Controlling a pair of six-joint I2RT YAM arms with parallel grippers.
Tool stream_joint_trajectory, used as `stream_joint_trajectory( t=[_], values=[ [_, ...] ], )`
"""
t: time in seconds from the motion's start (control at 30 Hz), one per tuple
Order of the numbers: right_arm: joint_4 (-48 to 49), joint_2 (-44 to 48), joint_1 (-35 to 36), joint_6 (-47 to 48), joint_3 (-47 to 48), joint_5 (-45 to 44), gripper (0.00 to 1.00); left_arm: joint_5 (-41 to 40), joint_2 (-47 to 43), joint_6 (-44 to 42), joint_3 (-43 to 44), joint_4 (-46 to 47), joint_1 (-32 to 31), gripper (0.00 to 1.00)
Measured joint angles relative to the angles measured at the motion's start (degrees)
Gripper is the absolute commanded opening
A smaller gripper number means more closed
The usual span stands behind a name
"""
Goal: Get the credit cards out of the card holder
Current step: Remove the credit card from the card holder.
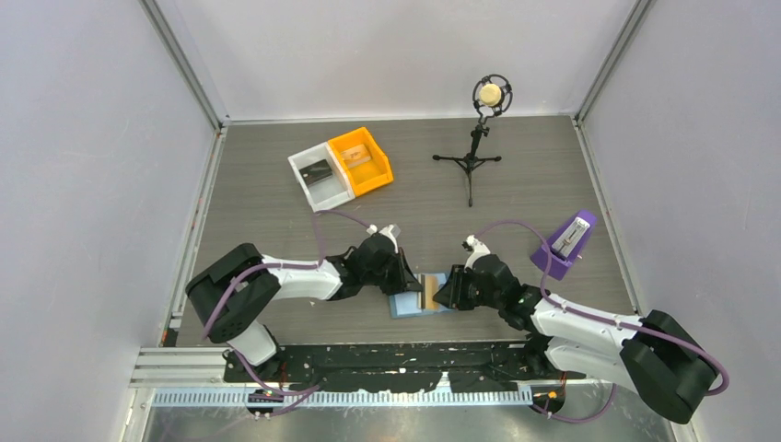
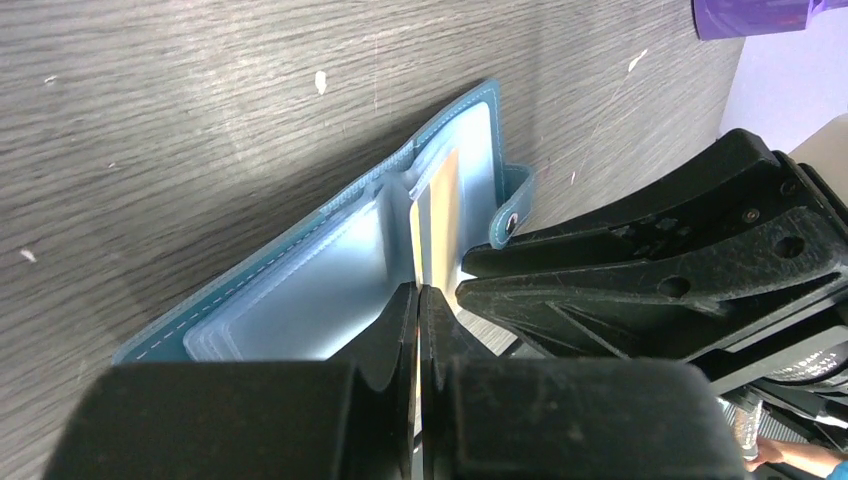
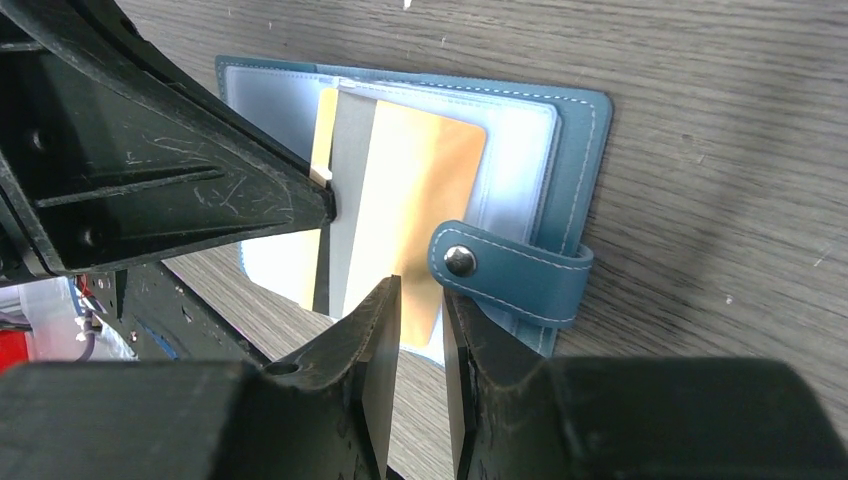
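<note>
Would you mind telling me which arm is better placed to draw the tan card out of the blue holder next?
Left. The left gripper is shut on an edge of the tan card in the open card holder. The right gripper merely sits by the strap side, jaws slightly apart.

Grey wood-grain bench (image 3: 700, 100): matt, faintly scratched. Light-blue folding leather-look card holder (image 3: 578, 140): smooth, pale stitching; clear plastic sleeves (image 2: 330, 290) glossy; snap stud (image 3: 459, 261) shiny metal. Tan-gold rectangular card (image 3: 420, 200): smooth satin plastic. Left tool (image 2: 417, 300), right tool (image 3: 421, 300): black plastic, matt, scuffed.
</note>
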State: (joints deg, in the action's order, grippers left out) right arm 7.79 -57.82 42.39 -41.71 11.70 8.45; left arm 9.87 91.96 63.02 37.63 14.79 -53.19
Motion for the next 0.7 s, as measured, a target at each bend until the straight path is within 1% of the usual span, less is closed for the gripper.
stream_joint_trajectory(
  t=[0.33, 0.53, 0.63, 0.7],
  values=[
    [-0.9, 0.9, 0.0, -0.5, -0.1, -1.1, 0.29, 1.3, -2.7, -0.1, -2.3, -1.2, 1.8, 0.0],
    [-1.0, 1.0, 0.0, -0.4, -0.1, -1.1, 0.29, 4.2, -2.8, -0.5, -3.0, 1.3, 2.1, 0.0],
    [-1.6, 1.9, 0.0, -0.3, -0.1, -1.0, 0.29, 5.7, -2.3, -0.4, -3.0, 3.0, 2.3, 0.04],
    [-2.4, 3.2, 0.0, -0.2, 0.0, -0.9, 0.29, 6.4, -2.2, -0.4, -3.0, 3.5, 2.3, 0.04]
  ],
)
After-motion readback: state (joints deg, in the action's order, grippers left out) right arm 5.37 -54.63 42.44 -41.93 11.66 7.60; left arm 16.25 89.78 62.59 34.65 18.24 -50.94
